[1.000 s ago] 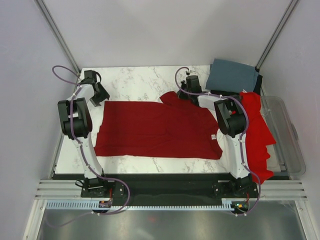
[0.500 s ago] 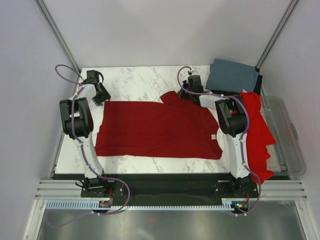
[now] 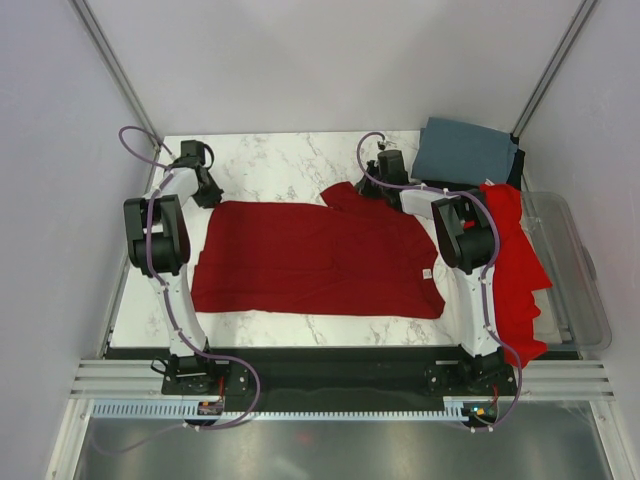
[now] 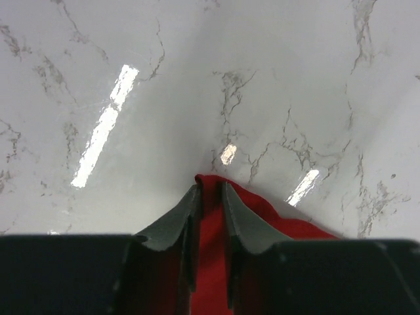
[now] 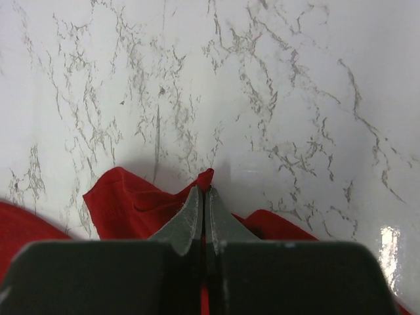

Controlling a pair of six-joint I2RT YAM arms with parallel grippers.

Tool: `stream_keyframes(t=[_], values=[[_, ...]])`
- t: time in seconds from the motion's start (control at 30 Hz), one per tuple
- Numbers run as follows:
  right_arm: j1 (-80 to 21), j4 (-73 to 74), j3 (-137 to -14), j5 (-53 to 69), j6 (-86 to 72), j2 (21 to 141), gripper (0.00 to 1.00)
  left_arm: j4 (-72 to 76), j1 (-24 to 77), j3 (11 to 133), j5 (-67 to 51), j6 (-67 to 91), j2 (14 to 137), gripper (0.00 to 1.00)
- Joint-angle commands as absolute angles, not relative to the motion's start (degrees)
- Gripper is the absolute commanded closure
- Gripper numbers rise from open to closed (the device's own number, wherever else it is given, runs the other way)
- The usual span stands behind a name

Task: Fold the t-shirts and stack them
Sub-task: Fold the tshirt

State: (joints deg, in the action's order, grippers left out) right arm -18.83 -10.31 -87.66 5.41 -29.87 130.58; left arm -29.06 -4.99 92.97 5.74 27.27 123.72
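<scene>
two corners of the job are covered at once here. the dark crimson t-shirt (image 3: pixel 320 258) is spread flat across the marble surface (image 3: pixel 270 160), with one sleeve poking out along the far edge. at the shirt's far left corner, the left jaws are drawn in to a narrow slot, as seen from the left wrist view. a strip of crimson cloth is pinched between them, and their tips are held low against the surface. over by the far sleeve, the right jaws are pressed tight together on a small peak of cloth, which is tented up off the marble.

both pinches are placed on the far edge, probably so that this edge can be lifted and carried toward the near side for a lengthwise fold. no fold is made yet.

off to the right, a brighter red t-shirt (image 3: pixel 515 265) is draped partly over a clear bin (image 3: pixel 580 270), out of the folding area. a slate grey-blue t-shirt (image 3: pixel 465 150) is laid at the far right corner and looks folded. a sliver of what may be the black t-shirt (image 3: pixel 516 165) is seen just beside it. care will be called for on the lift, since a thin pinch could let the cloth slip.
</scene>
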Motion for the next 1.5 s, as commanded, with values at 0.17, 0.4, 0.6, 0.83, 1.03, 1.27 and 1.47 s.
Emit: stream_keyframes(t=[0.17,0.4,0.6,0.83,1.03,1.27,1.47], values=[[-18.5,-10.9,-87.4,11.9,-30.0,124.5,1.00,-30.1,-4.5,94.1,3.8,27.1,120.8,0.98],[-19.7,-7.8,-79.6,14.3,-27.9,111.5,1.00,-30.1,-4.5,87.3,4.2,27.8,110.5,0.98],[-22.1,-4.1,-71.9,12.5,-25.8,101.3,1.00,-30.0,-4.7,80.2,2.9,28.7,103.5,0.98],[-25.0,-1.4,-61.5,8.9,-26.0,89.8,1.00,-29.0,-5.7,73.5,0.7,29.4,96.8,0.98],[-25.3,2.2,-54.0,6.8,-27.1,78.5,1.00,-26.5,-6.6,68.6,1.5,28.0,94.7,0.98],[-25.4,7.9,-50.3,5.4,-26.5,68.7,1.00,-25.3,-6.9,66.9,1.4,26.3,94.7,0.98],[-25.6,9.5,-45.1,5.4,-27.3,63.8,1.00,-25.0,-7.2,66.7,5.1,24.3,94.2,0.98]])
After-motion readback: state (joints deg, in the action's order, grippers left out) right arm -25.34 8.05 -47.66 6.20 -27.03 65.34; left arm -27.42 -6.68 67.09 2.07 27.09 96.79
